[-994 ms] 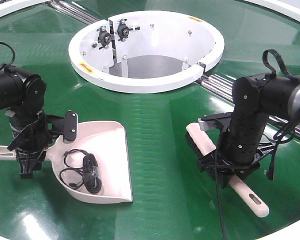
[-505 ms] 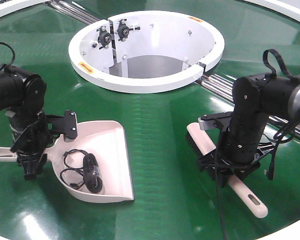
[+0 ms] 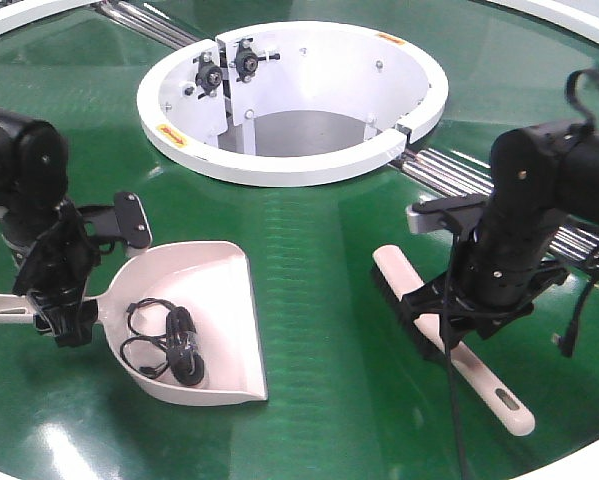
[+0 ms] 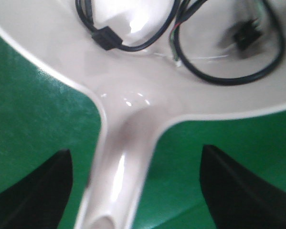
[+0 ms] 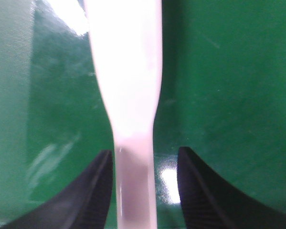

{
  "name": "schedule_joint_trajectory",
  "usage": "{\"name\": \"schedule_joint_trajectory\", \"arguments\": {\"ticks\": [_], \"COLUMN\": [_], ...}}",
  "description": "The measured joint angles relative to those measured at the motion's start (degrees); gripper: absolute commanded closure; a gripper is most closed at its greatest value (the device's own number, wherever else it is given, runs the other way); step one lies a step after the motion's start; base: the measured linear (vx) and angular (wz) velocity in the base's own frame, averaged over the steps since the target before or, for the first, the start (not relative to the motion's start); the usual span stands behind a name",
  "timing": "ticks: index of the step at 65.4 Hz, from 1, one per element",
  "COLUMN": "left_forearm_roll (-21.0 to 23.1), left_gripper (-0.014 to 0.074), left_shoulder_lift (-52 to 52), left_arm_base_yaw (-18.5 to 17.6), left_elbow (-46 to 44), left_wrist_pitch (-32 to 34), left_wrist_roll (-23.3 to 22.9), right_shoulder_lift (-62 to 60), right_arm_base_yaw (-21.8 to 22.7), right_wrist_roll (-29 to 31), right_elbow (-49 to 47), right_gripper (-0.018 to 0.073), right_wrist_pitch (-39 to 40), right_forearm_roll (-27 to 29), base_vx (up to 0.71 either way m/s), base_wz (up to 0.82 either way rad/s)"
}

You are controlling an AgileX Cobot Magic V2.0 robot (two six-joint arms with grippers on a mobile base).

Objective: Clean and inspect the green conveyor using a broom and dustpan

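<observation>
- Left jaws: spread wide, one dark finger [image 4: 33,191] on each side of the dustpan [image 4: 119,157] handle. Both are clear of it and nothing is gripped.
- Right jaws: parted more narrowly, straddling the broom [image 5: 131,95] handle. Green shows between the handle and one finger, so it is not clamped.
- Dustpan: lies flat on the green conveyor [image 3: 319,250], the tabletop here, to the near left of the white ring housing [image 3: 279,165]. Its mouth faces right and its handle points left, away from the housing.
- Contents: a coiled black cable [image 3: 179,345] rests inside the dustpan.
- Broom: lies on the belt to the near right of the housing. The bristle end is toward the housing and the slotted handle end points away.
- Silver rollers [image 3: 449,165] show in the belt gap running off the housing's right side.
</observation>
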State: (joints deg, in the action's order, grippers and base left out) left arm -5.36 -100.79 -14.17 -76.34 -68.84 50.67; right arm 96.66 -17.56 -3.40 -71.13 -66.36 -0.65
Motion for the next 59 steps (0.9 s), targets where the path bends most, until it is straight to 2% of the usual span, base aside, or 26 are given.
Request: {"name": "schedule_joint_trajectory", "arguments": {"ticks": [11, 28, 44, 59], "left_forearm_roll": [4.0, 7.84, 14.57, 17.11], "left_gripper": [0.0074, 0.012, 0.0185, 0.0241], "left_shoulder_lift": [6.18, 19.91, 34.38, 46.3], "left_arm_base_yaw": [0.0, -0.07, -0.07, -0.07], "left_elbow": [0.0, 0.0, 0.0, 2.35], "left_wrist_pitch": [-0.59, 0.72, 6.16, 11.2], "left_wrist_roll": [-0.77, -1.26, -7.77, -14.73], "right_shoulder_lift": [-6.1, -18.79, -32.34, -47.55], "right_arm_base_yaw": [0.0, 0.0, 0.0, 0.0], "right_wrist_roll": [0.0, 0.0, 0.39, 0.33], "right_elbow": [0.0, 0.06, 2.47, 15.91], "right_gripper": [0.0241, 0.0244, 0.0244, 0.0244], "right_wrist_pitch": [1.64, 7.91, 15.67, 27.18], "right_forearm_roll": [-0.44, -1.71, -3.67, -4.58], "base_vx": [0.0, 0.0, 0.0, 0.0], "base_wz": [0.0, 0.0, 0.0, 0.0]}}
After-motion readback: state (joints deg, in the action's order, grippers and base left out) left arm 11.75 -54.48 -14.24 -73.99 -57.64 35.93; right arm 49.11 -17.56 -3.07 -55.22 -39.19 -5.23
